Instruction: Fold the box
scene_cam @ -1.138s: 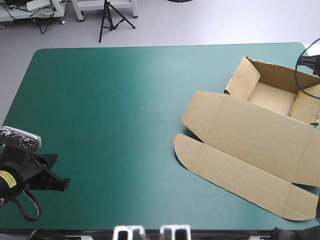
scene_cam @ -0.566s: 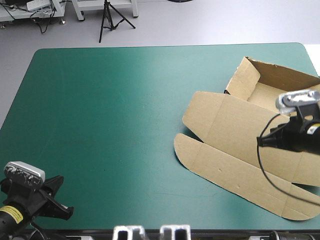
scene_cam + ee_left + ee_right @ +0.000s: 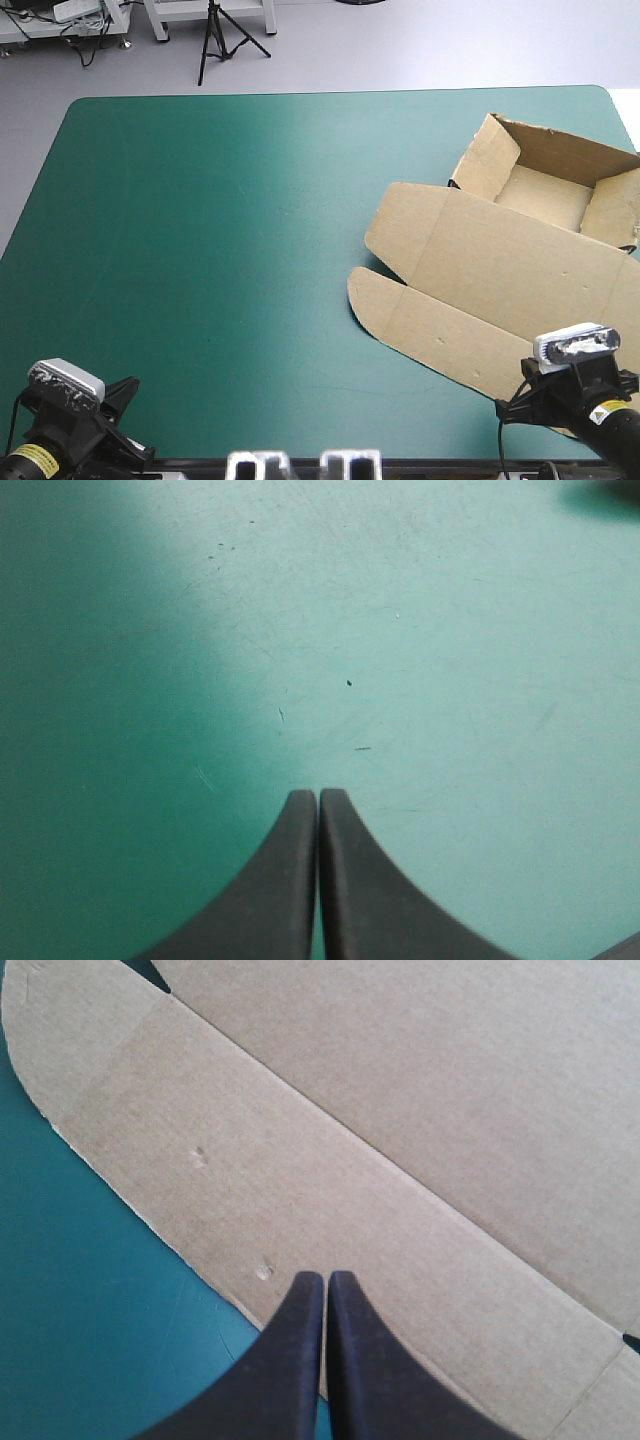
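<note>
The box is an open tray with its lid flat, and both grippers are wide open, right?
No: the box is an open tray, lid flat, but the left gripper and right gripper are both shut, as the wrist views show.

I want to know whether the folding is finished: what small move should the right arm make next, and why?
Probably draw the right gripper back off the front flap toward the table's near edge. The box already stands as an open tray, walls up and lid flat; the left gripper and it are shut on nothing.
</note>
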`<state>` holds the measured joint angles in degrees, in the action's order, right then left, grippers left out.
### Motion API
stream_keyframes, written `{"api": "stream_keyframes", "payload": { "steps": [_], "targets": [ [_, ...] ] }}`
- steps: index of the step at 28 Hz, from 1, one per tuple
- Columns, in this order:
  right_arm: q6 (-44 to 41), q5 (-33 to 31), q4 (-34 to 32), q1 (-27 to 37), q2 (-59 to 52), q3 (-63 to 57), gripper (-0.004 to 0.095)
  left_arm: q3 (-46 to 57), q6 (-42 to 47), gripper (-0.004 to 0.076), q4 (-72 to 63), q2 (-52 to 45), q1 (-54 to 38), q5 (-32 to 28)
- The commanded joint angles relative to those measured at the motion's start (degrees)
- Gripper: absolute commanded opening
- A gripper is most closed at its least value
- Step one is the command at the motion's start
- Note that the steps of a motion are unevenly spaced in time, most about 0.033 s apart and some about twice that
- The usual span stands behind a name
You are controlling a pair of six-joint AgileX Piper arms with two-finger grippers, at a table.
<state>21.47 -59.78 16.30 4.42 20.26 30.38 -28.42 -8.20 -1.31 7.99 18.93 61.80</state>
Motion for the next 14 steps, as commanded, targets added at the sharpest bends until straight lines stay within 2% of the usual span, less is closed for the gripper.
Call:
{"api": "stream_keyframes", "payload": {
  "steps": [1, 14],
  "targets": [
    [0.49, 3.71, 0.23, -0.18, -2.97, -0.46, 0.0, -1.27, -0.23, -0.0008, -0.94, 0.88, 0.25, -3.55],
    [0.49, 3.46, 0.97, -0.18, -5.27, -0.46, 0.0, -1.18, -0.23, -0.0008, -0.42, 0.88, 0.25, -3.11]
  ]
}}
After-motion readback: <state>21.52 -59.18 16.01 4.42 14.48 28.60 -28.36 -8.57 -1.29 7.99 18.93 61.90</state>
